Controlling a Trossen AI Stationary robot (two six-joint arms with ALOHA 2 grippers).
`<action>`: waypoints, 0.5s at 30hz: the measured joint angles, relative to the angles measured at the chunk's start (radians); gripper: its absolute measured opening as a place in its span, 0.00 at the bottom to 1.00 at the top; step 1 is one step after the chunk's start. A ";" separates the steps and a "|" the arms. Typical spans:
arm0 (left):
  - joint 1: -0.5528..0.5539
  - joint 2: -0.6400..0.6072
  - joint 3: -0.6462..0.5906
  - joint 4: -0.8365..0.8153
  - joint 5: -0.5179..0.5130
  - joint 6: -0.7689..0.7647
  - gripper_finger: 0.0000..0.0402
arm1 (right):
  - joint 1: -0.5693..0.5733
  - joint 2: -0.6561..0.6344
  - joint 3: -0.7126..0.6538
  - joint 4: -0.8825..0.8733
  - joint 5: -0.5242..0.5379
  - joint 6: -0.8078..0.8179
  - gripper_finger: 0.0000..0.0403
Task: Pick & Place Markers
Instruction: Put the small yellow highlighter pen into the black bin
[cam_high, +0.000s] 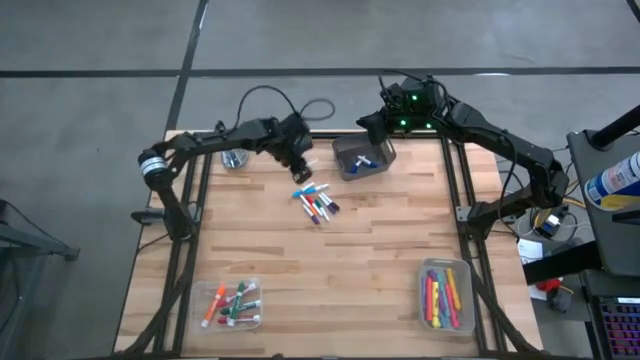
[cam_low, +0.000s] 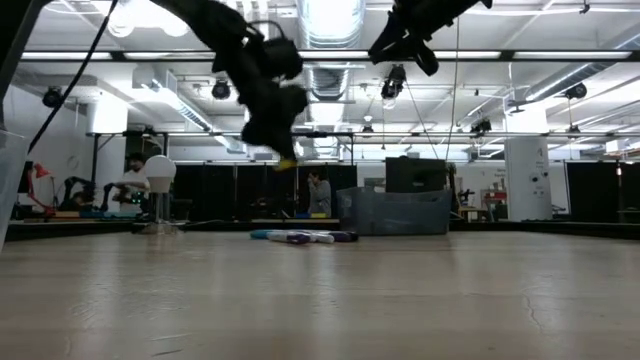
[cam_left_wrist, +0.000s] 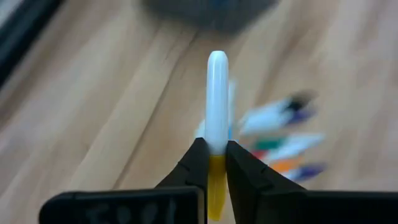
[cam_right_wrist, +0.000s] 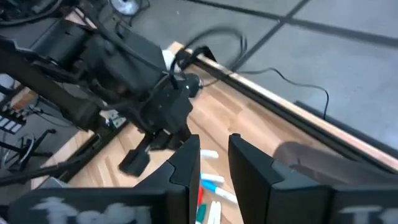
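**A:** Where does the left pincer (cam_left_wrist: 216, 163) stand?

**B:** It hangs above the far middle of the tabletop (cam_high: 330, 270), just over the loose cluster of markers (cam_high: 316, 203). Its fingers are clamped on a white-bodied marker (cam_left_wrist: 217, 99) with a yellow end, and the white body sticks straight out past the fingertips (the wrist view shows this plainly). In the low view the yellow end (cam_low: 286, 163) peeks out under the dark pincer, clear of the wood.

**A:** And the rest of the markers?

**B:** The loose cluster lies on bare wood, near the dark mesh bin (cam_high: 364, 157) at the far edge; a blue and white piece shows inside that bin. More markers fill two clear trays at the near edge: a mixed lot in the left tray (cam_high: 230, 305), and a row of pink, yellow, orange and purple-blue ones in the right tray (cam_high: 446, 297).

**A:** The right pincer (cam_right_wrist: 214, 163)?

**B:** It is raised above the far edge, over the mesh bin, well above the wood. Its fingers stand a narrow gap apart with nothing between them (its wrist view looks past them toward the left arm and the cluster).

**A:** Anything else there?

**B:** A small silvery round object (cam_high: 236, 158) sits near the far left corner. People show far back in the room.
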 joint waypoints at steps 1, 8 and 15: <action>0.001 0.000 0.027 0.026 0.041 -0.009 0.07 | 0.000 0.000 0.000 0.014 0.000 0.000 0.19; 0.001 0.039 0.164 0.227 0.156 -0.094 0.07 | 0.000 -0.006 0.028 0.029 0.000 -0.011 0.18; 0.006 0.131 0.210 0.443 0.158 -0.215 0.07 | 0.000 -0.025 0.097 0.031 0.020 -0.015 0.17</action>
